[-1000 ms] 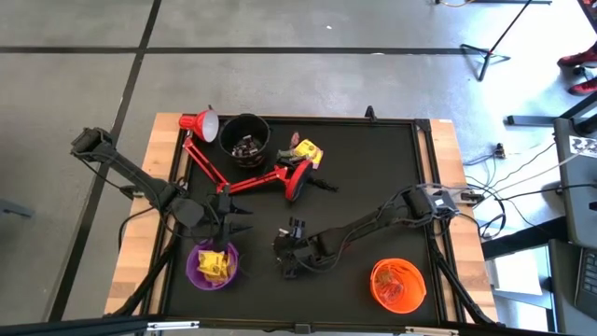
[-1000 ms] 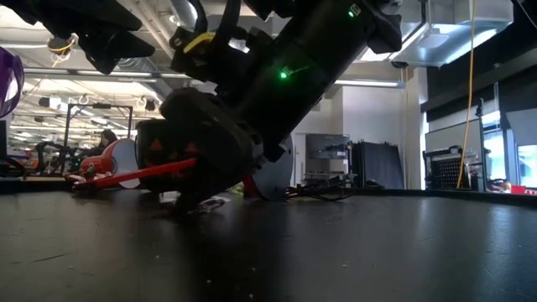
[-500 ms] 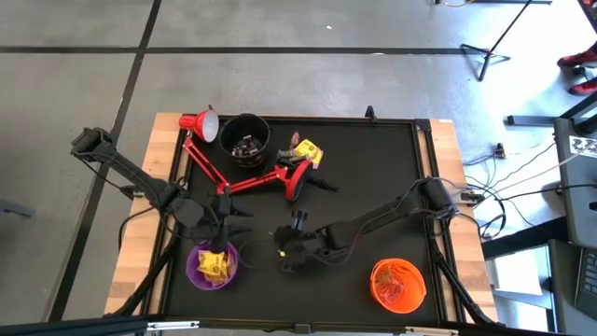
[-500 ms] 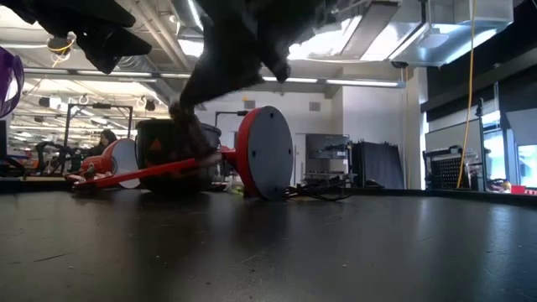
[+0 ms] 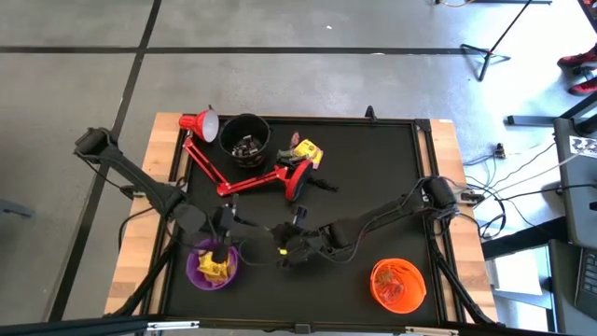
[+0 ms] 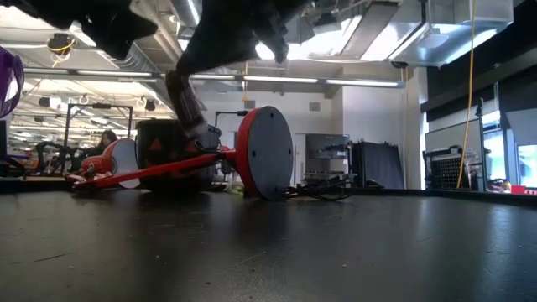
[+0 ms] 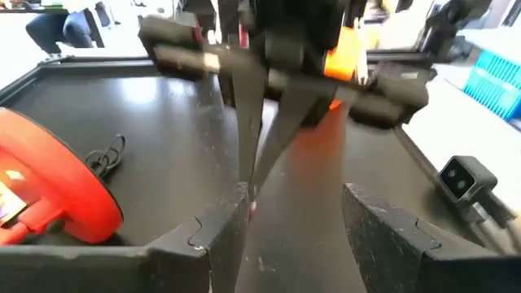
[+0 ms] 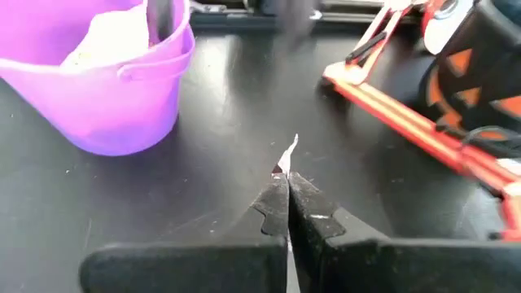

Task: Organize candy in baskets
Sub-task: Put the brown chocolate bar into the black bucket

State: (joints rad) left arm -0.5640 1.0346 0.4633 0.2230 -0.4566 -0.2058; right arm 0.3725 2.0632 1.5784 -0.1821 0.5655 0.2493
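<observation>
The right gripper [image 8: 282, 189] is pinched closed on a small silvery wrapped sweet [image 8: 286, 155] whose twisted end pokes out past its fingertips, so the pick looks done and the carry is in hand. The round purple plastic bucket [image 8: 106, 98], holding yellow-wrapped candy [image 5: 215, 265], sits just ahead and to one side; the orange bucket [image 5: 398, 285] lies well behind the arm. The left gripper [image 5: 221, 245], fingers spread, hangs beside the purple bucket. Next the sweet must clear whichever rim it suits, avoiding the fallen red desk lamp [image 5: 244, 181] beyond
</observation>
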